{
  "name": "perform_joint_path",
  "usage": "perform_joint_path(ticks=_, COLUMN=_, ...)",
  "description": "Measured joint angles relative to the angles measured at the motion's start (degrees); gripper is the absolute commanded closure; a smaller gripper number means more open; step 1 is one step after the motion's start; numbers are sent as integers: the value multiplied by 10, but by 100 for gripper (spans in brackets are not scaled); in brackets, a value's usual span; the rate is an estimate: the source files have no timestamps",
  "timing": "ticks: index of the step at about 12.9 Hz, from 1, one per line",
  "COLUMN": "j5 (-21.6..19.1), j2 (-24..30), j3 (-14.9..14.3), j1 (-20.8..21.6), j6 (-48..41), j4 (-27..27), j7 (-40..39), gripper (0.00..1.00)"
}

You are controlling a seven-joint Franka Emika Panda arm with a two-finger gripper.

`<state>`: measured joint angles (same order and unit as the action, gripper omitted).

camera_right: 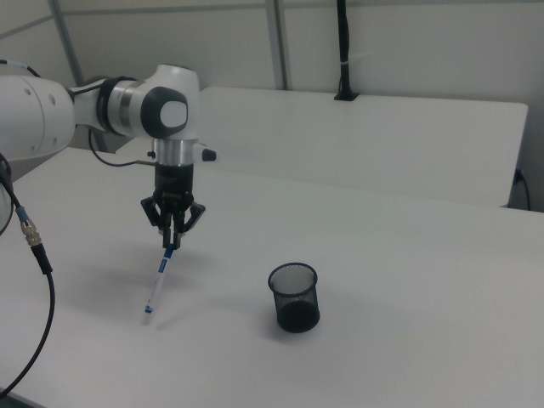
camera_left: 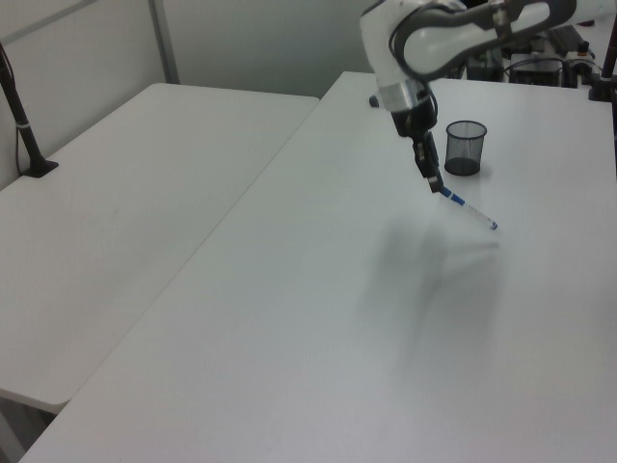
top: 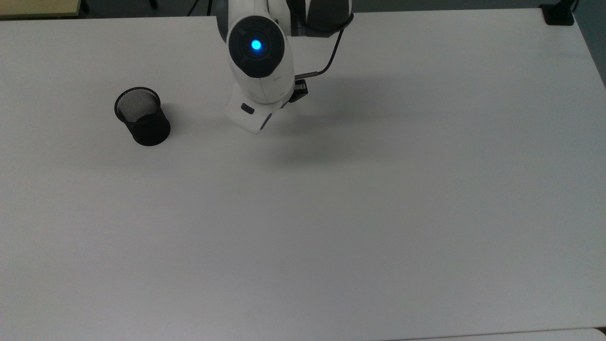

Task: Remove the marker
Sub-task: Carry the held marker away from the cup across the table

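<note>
Top view: the black mesh cup (top: 142, 116) stands upright on the white table (top: 378, 213), near the top view's left side. The robot arm (top: 258, 66) hangs over the table to the right of the cup, well apart from it, and its white body covers what is under it, so from here I cannot tell how the fingers stand.

Left view: the gripper (camera_left: 434, 183) points down over the table, in front of the cup and a little to the left view's left of it. Its fingers are pinched on the blue upper end of the marker (camera_left: 469, 208). The marker slants down toward the left view's right, with its lower tip at or just above the tabletop; I cannot tell whether it touches. It is outside the cup, near it.

Right view: the gripper (camera_right: 171, 240) grips the marker (camera_right: 158, 282) by its top, well to the right view's left of the cup (camera_right: 294, 297). The marker hangs tilted, tip low by the table.
</note>
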<state>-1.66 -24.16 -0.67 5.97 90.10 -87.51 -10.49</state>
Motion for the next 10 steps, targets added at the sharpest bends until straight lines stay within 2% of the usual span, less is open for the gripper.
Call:
perform_joint_path(ticks=2, j5=27, j2=-20, j3=0, j1=20, j6=0, j4=-2, j7=21, gripper=79)
perform_joint_path(ticks=4, j5=36, j2=-44, j3=0, j1=31, j6=30, j4=-3, j7=48, gripper=70)
perform_joint_path(ticks=5, j5=38, j2=-57, j3=0, j1=32, j6=62, j4=-3, j7=70, gripper=55)
perform_joint_path(ticks=6, j5=38, j2=-69, j3=-1, j1=32, j6=97, j4=-3, j7=88, gripper=43)
perform_joint_path(ticks=7, j5=38, j2=-79, j3=-3, j1=32, j6=129, j4=-3, j7=104, gripper=23)
perform_joint_path(ticks=8, j5=38, j2=-85, j3=-5, j1=31, j6=148, j4=-2, j7=114, gripper=10)
perform_joint_path(ticks=9, j5=38, j2=-86, j3=-7, j1=31, j6=151, j4=-1, j7=119, gripper=0)
perform_joint_path(ticks=10, j5=38, j2=-85, j3=-9, j1=31, j6=151, j4=3, j7=125, gripper=0)
